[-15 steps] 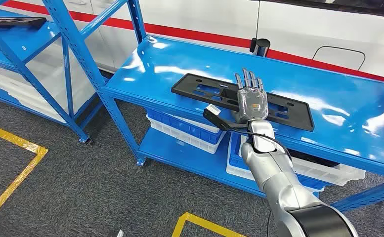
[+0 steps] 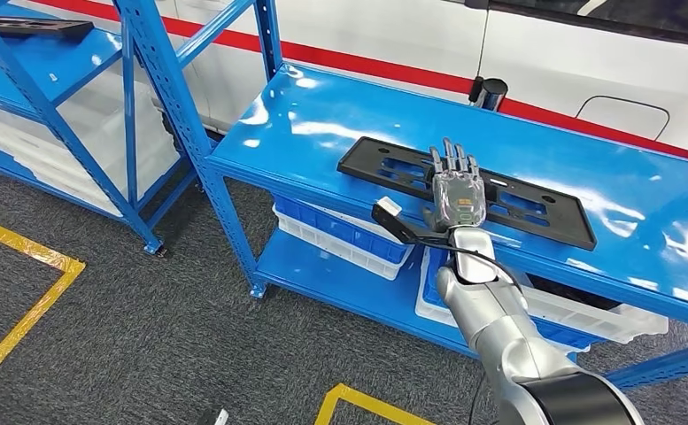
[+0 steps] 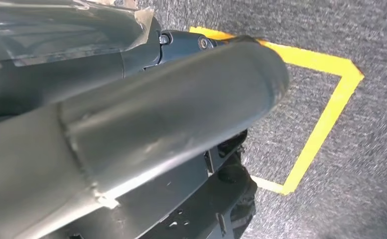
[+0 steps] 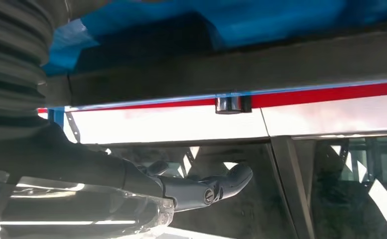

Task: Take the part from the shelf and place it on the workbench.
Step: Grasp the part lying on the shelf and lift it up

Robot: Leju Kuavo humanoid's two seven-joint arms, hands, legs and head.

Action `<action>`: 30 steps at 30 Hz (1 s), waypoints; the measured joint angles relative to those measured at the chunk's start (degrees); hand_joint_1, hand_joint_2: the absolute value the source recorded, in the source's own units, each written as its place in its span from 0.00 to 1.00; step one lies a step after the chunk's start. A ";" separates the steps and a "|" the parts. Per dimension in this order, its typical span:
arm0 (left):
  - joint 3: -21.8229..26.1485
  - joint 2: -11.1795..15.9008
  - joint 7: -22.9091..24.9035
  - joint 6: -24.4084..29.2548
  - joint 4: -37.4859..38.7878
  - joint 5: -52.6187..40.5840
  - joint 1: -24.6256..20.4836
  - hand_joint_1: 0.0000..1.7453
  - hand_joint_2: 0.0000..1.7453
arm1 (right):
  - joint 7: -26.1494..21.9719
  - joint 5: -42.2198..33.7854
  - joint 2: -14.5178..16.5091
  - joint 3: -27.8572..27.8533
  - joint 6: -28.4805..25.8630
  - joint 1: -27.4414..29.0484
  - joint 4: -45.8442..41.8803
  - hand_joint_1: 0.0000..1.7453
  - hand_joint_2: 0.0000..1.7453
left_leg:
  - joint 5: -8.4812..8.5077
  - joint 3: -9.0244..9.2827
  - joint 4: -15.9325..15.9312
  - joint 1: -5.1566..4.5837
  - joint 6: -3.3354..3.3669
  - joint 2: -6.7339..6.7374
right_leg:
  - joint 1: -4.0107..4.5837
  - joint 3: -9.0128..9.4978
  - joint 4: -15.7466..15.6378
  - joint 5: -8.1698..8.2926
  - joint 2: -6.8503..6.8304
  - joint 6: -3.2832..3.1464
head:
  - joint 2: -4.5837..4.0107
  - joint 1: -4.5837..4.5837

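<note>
Shifted, the whole head view, a touch to the right and down since half a second ago, so that is the camera moving; against the part, the right hand [image 2: 455, 190] has shifted a little. It lies flat over the black part [image 2: 384, 166], palm down, fingers [image 2: 447, 158] stretched out straight and a little apart, holding nothing that I can see. Whether the palm presses on the part or hangs just above it, I cannot tell. From the right wrist view the thumb and dark fingers [image 4: 231, 180] point forward, uncurled, nothing between them.

Behind the hand the silver right arm [image 2: 495, 319] rises from the lower edge of the head view, a black cable looping at its wrist and a small black camera unit [image 2: 388, 217] jutting out to its left.

That part is a long, flat black frame with cut-outs, lying across the blue desk [image 2: 313, 115], near the front edge, ends sticking out either side of the hand. A short black cylinder [image 2: 494, 92] stands at the desk's back edge, well apart from the part.

Under the desk, blue and white bins [image 2: 340, 235] rest on the lower level. To the left stands a blue shelf [image 2: 48, 62] with another black piece [image 2: 30, 27] on its top level. Yellow tape [image 2: 30, 301] marks the grey floor. As for the left hand, I can make it out only in the left wrist view.
</note>
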 joint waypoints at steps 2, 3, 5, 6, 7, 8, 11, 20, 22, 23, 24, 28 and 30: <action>0.02 -0.02 -0.24 0.38 0.00 0.42 0.16 0.00 0.75 | -0.04 -0.13 -0.26 -0.05 -0.08 -0.03 0.60 1.00 1.00 | -0.02 0.01 0.01 -0.11 0.19 0.00 | -0.07 0.04 -0.05 0.03 -0.01 0.04 | 0.00 -0.01; 0.07 -0.02 -0.02 0.78 0.00 0.76 0.20 0.00 1.00 | -0.27 -0.21 -0.34 -0.09 0.08 -0.05 0.91 1.00 1.00 | -0.02 0.01 0.02 -0.14 0.27 0.00 | -0.09 0.04 -0.07 0.06 -0.01 0.10 | 0.00 -0.01; 0.30 0.00 0.81 2.06 0.00 1.54 0.17 0.00 1.00 | -1.23 -0.47 -0.42 -0.27 0.56 -0.11 1.56 1.00 1.00 | -0.03 0.01 0.02 -0.18 0.39 0.03 | -0.10 0.05 -0.11 0.13 -0.01 0.35 | 0.00 -0.01; 0.50 0.02 1.27 2.85 0.00 1.95 0.10 0.00 1.00 | -1.92 -0.69 -0.42 -0.41 0.76 -0.15 1.88 1.00 1.00 | -0.03 0.01 0.02 -0.18 0.40 0.05 | -0.11 0.05 -0.12 0.15 0.00 0.57 | 0.00 -0.02; 0.73 0.05 1.54 3.54 0.01 2.29 0.01 0.00 1.00 | -2.57 -0.95 -0.42 -0.58 0.82 -0.18 2.14 1.00 1.00 | -0.03 0.01 0.03 -0.18 0.41 0.05 | -0.11 0.05 -0.13 0.16 0.00 0.77 | 0.00 -0.03; 0.96 0.10 1.68 4.08 0.01 2.59 -0.09 0.00 1.00 | -3.15 -1.25 -0.40 -0.78 0.82 -0.21 2.37 1.00 1.00 | -0.02 0.01 0.03 -0.18 0.43 0.05 | -0.11 0.05 -0.13 0.16 0.00 0.95 | 0.00 -0.03; 1.66 0.37 1.65 4.81 0.03 3.15 -0.29 0.00 1.00 | -4.48 -2.16 -0.38 -1.48 0.78 -0.54 2.78 1.00 1.00 | 0.00 0.03 0.03 -0.09 0.46 0.05 | -0.07 0.03 -0.12 0.17 0.00 1.05 | 0.00 -0.04; 2.83 1.52 0.45 5.26 0.15 3.79 -0.48 0.00 1.00 | -8.68 -5.36 -0.85 -2.86 0.37 -1.38 3.62 1.00 1.00 | 0.02 0.09 0.02 0.18 0.43 0.08 | 0.14 0.02 -0.04 0.17 0.00 1.04 | 0.00 -0.04; 2.90 1.78 0.25 5.18 0.17 3.66 -0.48 0.00 1.00 | -9.66 -6.11 -1.22 -2.93 0.12 -1.51 3.86 1.00 1.00 | 0.02 0.09 0.02 0.18 0.43 0.07 | 0.16 0.02 -0.04 0.16 0.00 1.04 | 0.00 -0.04; 2.92 1.89 0.22 4.97 0.18 3.52 -0.48 0.00 1.00 | -10.19 -6.45 -1.42 -2.95 -0.07 -1.55 3.97 1.00 1.00 | 0.02 0.09 0.02 0.18 0.43 0.07 | 0.17 0.03 -0.04 0.16 0.00 1.04 | 0.00 -0.04; 2.94 1.99 0.20 4.70 0.19 3.38 -0.48 0.00 1.00 | -10.71 -6.78 -1.60 -2.96 -0.29 -1.59 4.08 1.00 1.00 | 0.02 0.09 0.02 0.18 0.43 0.07 | 0.17 0.03 -0.04 0.16 0.00 1.03 | 0.00 -0.03; 2.95 2.32 0.02 4.49 0.22 3.20 -0.48 0.00 1.00 | -12.18 -7.81 -2.02 -2.96 -1.78 -1.61 4.33 1.00 1.00 | 0.02 0.08 0.02 0.16 0.43 0.07 | 0.16 0.04 -0.04 0.16 0.00 1.03 | 0.00 -0.02; 2.95 2.48 -0.14 4.74 0.22 3.20 -0.48 0.00 1.00 | -12.47 -8.11 -2.13 -2.96 -2.70 -1.61 4.35 1.00 1.00 | 0.02 0.08 0.02 0.16 0.43 0.07 | 0.16 0.05 -0.04 0.16 0.00 1.03 | 0.00 -0.03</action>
